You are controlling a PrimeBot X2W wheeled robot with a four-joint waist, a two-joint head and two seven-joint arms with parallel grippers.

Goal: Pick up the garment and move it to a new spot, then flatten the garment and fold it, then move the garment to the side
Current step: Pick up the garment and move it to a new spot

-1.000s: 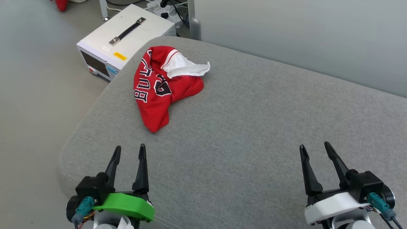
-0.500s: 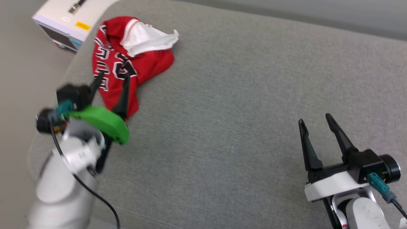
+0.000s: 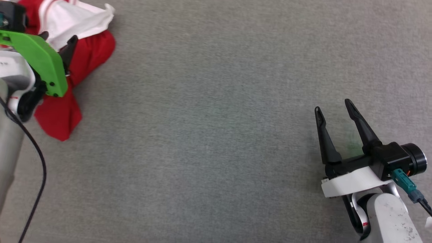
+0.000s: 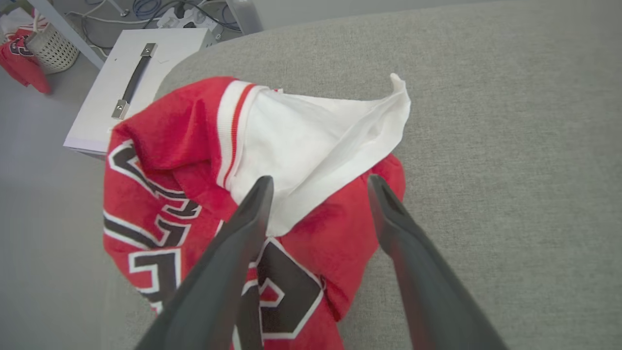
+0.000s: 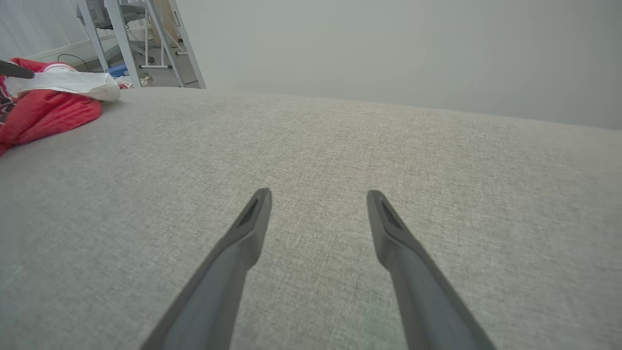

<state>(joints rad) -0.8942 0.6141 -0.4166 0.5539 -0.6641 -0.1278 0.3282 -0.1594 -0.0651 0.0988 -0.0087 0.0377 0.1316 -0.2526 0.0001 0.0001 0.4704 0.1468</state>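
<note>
Two sets of jaws stand released: the left gripper [image 4: 319, 180] hovers over the crumpled garment [image 4: 160, 126] at the grey cushion's [image 3: 216, 135] far-left end, while the right gripper [image 3: 332, 104] sits well apart above bare fabric. Closing here could pinch only the loose white sleeve [image 4: 311, 131], leaving the bundle to dangle or slip toward the floor [image 4: 39, 194] beside it. In the head view, frame edge and green wrist mount [image 3: 40, 57] cut off the garment; whether the fingertips touch the cloth cannot be told.

Two garments [image 4: 165, 121], one white box [image 4: 170, 58], one basket [image 4: 51, 48], two grippers: left gripper [image 4: 318, 182] and right gripper [image 3: 332, 104].
</note>
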